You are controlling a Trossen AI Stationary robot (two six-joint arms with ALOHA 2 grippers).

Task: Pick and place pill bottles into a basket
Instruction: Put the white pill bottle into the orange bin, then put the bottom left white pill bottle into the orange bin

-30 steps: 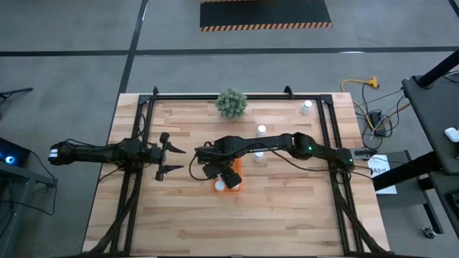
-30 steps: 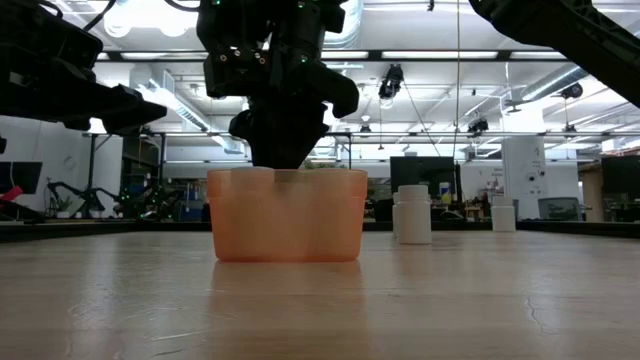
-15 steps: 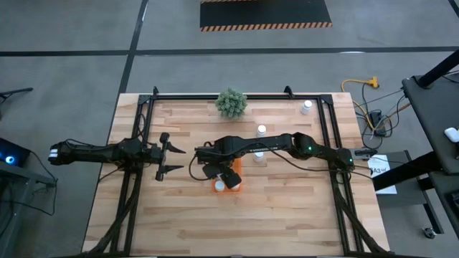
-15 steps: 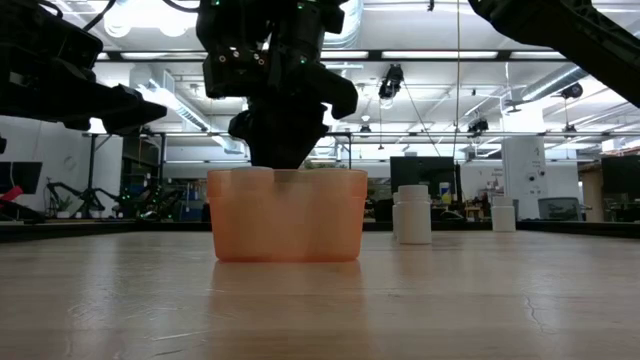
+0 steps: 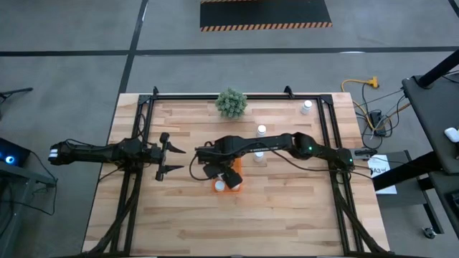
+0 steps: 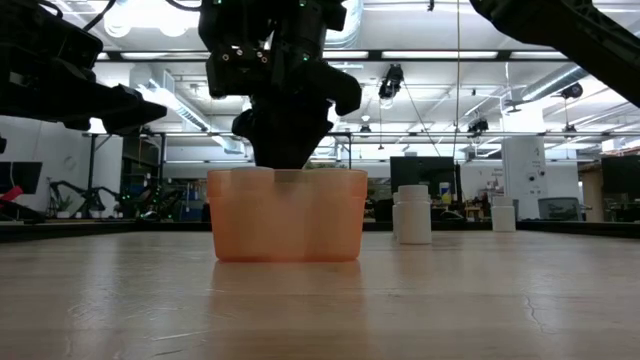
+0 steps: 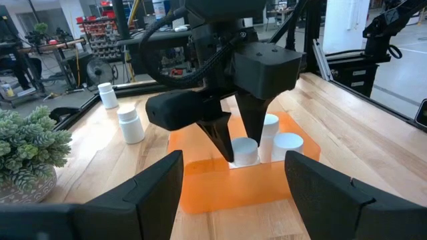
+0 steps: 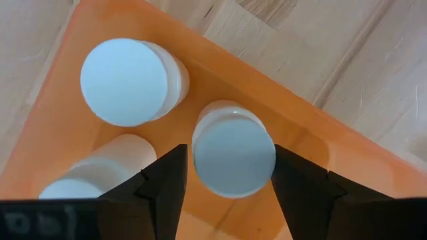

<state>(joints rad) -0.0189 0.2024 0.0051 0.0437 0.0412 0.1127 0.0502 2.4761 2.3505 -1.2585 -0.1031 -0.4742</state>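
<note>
Right tool (image 8: 227,173), fingers parted beside a small white capped bottle (image 8: 233,158) in the bright orange plastic basket (image 7: 220,190), should rise straight up.

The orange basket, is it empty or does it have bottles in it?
Not empty. The orange basket holds three white pill bottles, all standing upright; the right hand straddles one of them.

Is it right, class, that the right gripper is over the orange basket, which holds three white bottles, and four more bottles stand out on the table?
Not quite: the high view shows only three bottles outside, two near the right arm and the corner bottle. The right gripper is indeed over the orange basket, which holds three bottles.
</note>
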